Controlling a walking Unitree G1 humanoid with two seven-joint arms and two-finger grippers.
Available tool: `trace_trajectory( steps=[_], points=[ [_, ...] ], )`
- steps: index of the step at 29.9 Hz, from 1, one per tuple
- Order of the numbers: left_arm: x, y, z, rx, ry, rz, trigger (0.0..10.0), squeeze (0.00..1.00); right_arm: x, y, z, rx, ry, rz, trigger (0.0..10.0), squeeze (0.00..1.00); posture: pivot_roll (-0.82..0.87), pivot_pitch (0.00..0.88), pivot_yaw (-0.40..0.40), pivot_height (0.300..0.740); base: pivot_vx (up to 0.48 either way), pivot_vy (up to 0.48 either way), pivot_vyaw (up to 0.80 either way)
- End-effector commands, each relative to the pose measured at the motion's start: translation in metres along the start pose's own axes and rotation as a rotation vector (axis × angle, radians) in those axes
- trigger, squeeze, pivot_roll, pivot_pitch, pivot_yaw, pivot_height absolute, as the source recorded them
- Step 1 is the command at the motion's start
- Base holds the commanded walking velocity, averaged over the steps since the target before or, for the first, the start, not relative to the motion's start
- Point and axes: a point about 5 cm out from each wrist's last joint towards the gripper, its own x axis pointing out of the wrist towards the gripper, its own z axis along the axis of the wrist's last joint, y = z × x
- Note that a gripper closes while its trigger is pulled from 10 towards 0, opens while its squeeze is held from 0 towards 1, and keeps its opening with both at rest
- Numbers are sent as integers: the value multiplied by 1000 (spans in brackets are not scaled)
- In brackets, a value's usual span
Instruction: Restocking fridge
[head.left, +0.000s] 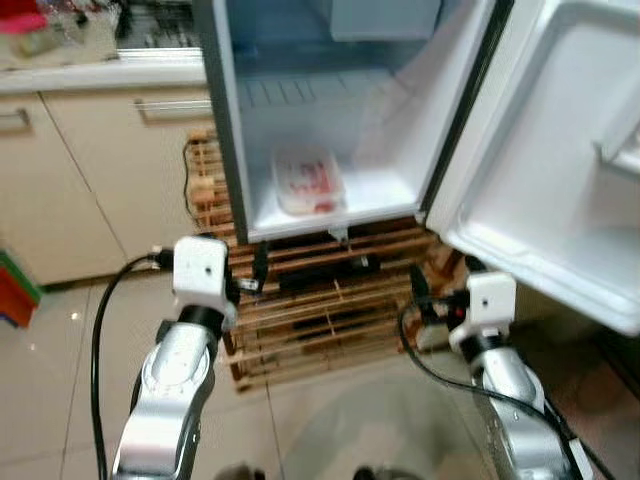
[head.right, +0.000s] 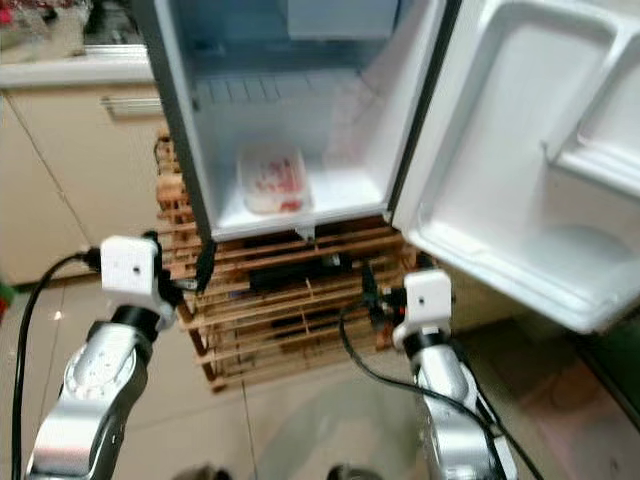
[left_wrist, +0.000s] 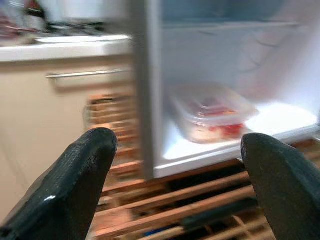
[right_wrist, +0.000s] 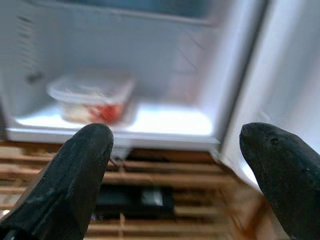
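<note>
Left tool (left_wrist: 175, 185) spread, food box (head.left: 307, 181) in fridge (head.left: 400, 190)

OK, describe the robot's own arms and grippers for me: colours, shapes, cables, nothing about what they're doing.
Both arms are silver, rounded metal segments, each ending in a white boxy wrist block. A black cable loops out from the left arm to its block; another curls beside the right arm. The left gripper and right gripper each have two thick black fingers with rounded, matte tips, slightly textured.
</note>
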Motion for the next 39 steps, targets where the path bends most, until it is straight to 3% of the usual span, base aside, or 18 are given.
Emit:
trace_trajectory(
  steps=[1,5,10,14,26,39],
  points=[
    [2,1,-4,1,34,22,10000,0,3,-1,4,-28,-12,1,10000,0,-17,0,-16,740,405,-255,538],
    [7,4,-6,26,57,90,10000,0,3,0,5,-39,16,0,10000,0,-15,0,-18,740,101,-64,347],
    [10,3,-4,53,56,94,10000,0,5,1,3,-28,35,3,10000,0,-15,0,-15,740,0,0,0],
    [10,0,1,13,27,74,10000,0,5,2,4,-22,38,9,10000,0,-17,0,-12,740,0,0,0],
    [16,-4,9,32,4,63,10000,0,15,5,1,18,76,24,10000,0,-19,0,-6,740,376,299,0],
    [22,-10,20,58,-29,-9,10000,0,15,8,-1,19,86,31,10000,0,-18,0,2,740,467,0,0]
  ],
)
